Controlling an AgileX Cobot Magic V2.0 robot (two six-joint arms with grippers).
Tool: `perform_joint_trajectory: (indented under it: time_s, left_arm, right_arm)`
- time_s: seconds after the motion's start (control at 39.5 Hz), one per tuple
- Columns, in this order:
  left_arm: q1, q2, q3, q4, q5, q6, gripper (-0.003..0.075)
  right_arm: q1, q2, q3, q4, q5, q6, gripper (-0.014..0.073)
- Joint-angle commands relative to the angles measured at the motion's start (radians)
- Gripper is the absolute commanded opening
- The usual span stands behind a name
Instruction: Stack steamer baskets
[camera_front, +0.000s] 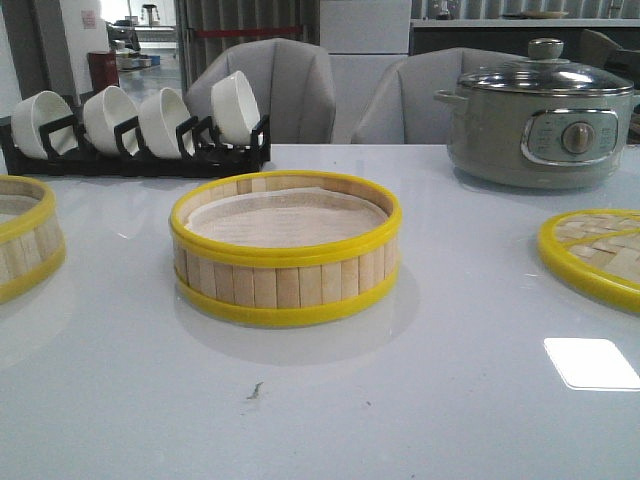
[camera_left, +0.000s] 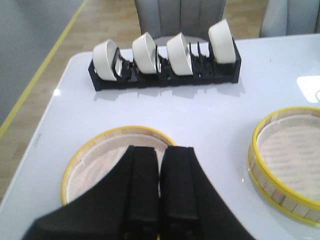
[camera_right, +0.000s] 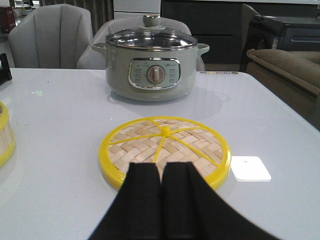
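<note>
On the white desk (camera_front: 330, 400) there are two steamer baskets, one lid, four white bowls and one grey pot. At the far left edge of the front view sits the left basket (camera_front: 25, 240), only partly in frame; behind it the black rack (camera_front: 130, 155) holds the four white bowls (camera_front: 130, 118) on edge in a row. The left gripper (camera_left: 160, 185) hangs above the near rim of that left basket, pointing out across it toward the rack, its two black fingers (camera_left: 142, 185) pressed together with only a thin seam between them and nothing held. In the middle of the desk stands the centre basket (camera_front: 286, 248), upright, lined with a pale sheet, well apart from both arms. Behind and to the right stands the grey pot (camera_front: 540, 120) with its glass lid on. At the right edge lies the woven lid (camera_front: 595, 255), flat on the desk, with a bright square patch of light (camera_front: 592, 362) just in front of it. The right gripper (camera_right: 161, 187) hovers over the lid's near rim, aimed toward the pot, its fingers (camera_right: 144, 190) likewise closed together and empty.
</note>
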Motion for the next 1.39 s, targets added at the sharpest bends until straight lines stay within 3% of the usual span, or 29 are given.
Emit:
perform_joint_trajectory:
  time_s: [0.0, 1.37]
  left_arm:
    - [-0.004, 0.047, -0.055, -0.010, -0.034, -0.003, 0.0084]
    - [-0.004, 0.119, -0.055, -0.003, -0.081, -0.003, 0.0084]
  right_arm:
    - [-0.006, -0.021, -0.016, 0.002, -0.091, -0.003, 0.0074]
    - [-0.006, -0.021, -0.016, -0.021, -0.102, -0.016, 0.0074]
